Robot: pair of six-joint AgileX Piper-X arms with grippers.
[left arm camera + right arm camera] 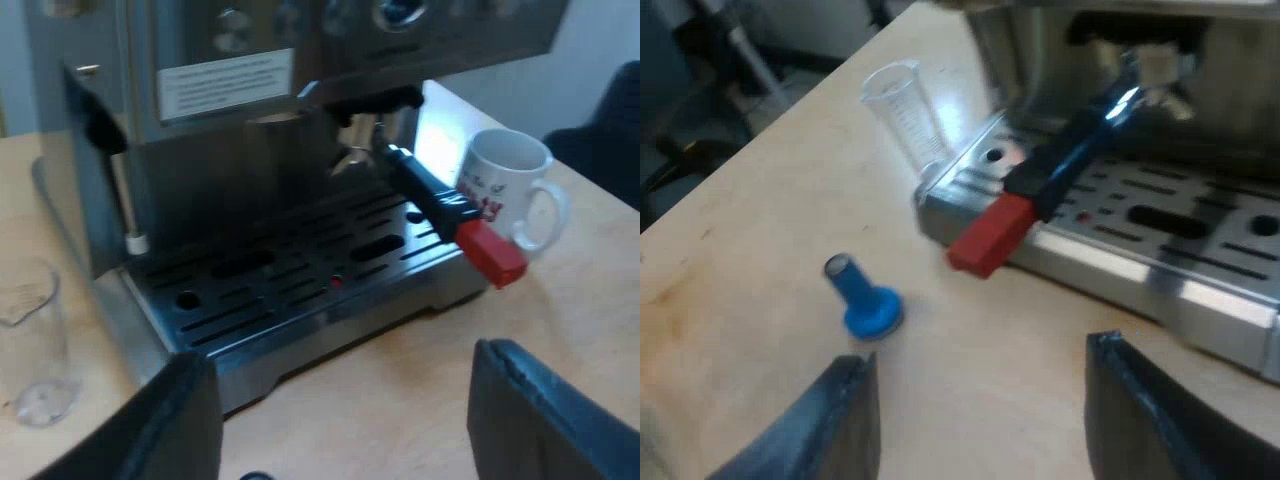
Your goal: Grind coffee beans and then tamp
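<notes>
Black fingers of the left gripper (342,368) stand spread and empty over the pale wooden surface (585,300), facing the espresso machine (200,150) – a brushed-steel box with a slotted dark drip tray (300,270). The holder (355,152) sits locked into the machine's front, its dark handle (430,195) angling out over the tray and ending in a blocky red end (492,252). The right gripper (982,352) is likewise spread wide, holding nothing, above the surface near the blue tamper (868,305), which rests just off the tray's corner.

Judging by this layout, grinding has not begun, and the step in hand looks like taking the holder out of the machine. A good grasp would close squarely across the straight dark part of the handle, not the red block, then swing it level so the smooth metal lugs release without jamming.

A clear, ribbed measuring glass (30,330) stands beside the machine, and a glossy white mug (505,180) with red lettering sits just beyond the red end – close enough to be clipped by a careless swing. The tamper, a smooth plastic stem on a round foot, should be easy to pinch.
</notes>
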